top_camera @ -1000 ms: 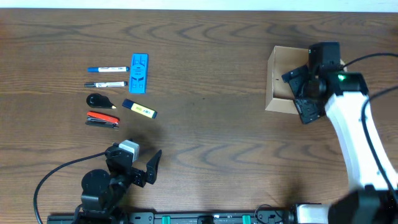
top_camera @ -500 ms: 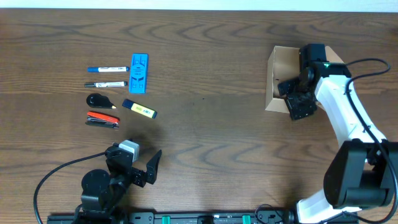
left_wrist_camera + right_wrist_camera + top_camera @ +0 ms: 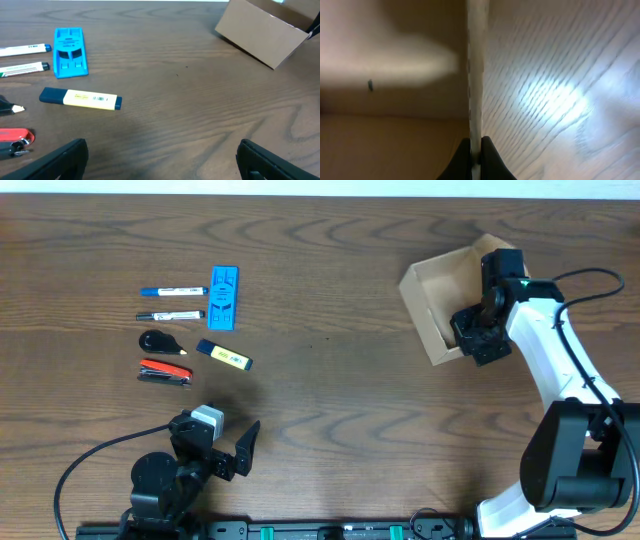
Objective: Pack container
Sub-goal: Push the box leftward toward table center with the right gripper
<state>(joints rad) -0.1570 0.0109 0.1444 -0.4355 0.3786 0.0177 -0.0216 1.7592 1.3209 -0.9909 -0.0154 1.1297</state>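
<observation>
container pinched at the upper right, left end effector spread wide.
the tan container (image 3: 437, 292) is seen at the upper right of the overhead frame, turned askew on the wood surface (image 3: 330, 400) with its open top up. its lower right wall is clamped by the right end effector (image 3: 472, 336), and a thin cardboard edge is shown between the fingers in the wrist view. the left end effector (image 3: 232, 456) is held open at the lower left. a yellow highlighter (image 3: 224, 356) and a blue toy car are laid at the upper left, well apart from the container.
</observation>
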